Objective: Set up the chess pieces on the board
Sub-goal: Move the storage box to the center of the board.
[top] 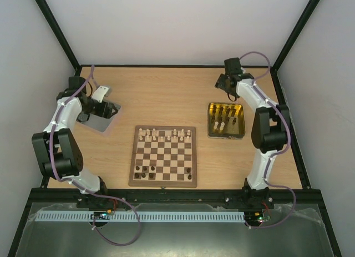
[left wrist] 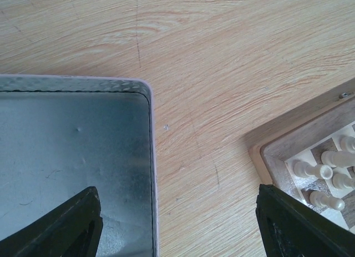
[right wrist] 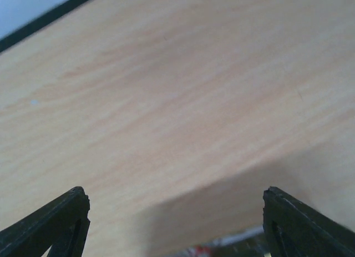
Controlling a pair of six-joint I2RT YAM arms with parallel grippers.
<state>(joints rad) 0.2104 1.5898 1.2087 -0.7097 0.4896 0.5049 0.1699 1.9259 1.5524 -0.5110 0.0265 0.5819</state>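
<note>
The board (top: 163,156), a square of light and dark brown checks inside a plain wooden rim, lies on the pale wood-grain surface (top: 166,90). A few dark brown chess pieces (top: 145,170) stand at the board's near left corner, and pale cream chess pieces (top: 163,134), small and turned, line its far rows. Beyond the board's far left corner lies a flat silver lid (top: 102,124), dull and faintly dented. The left gripper (left wrist: 176,188) hovers above the lid's rounded corner, jaws spread wide and holding nothing. Beyond the board's far right corner sits a yellow-lined tin (top: 209,121) with more pieces inside. Farther from the board, the right gripper (right wrist: 173,189) hangs over bare wood, jaws wide apart and empty.
</note>
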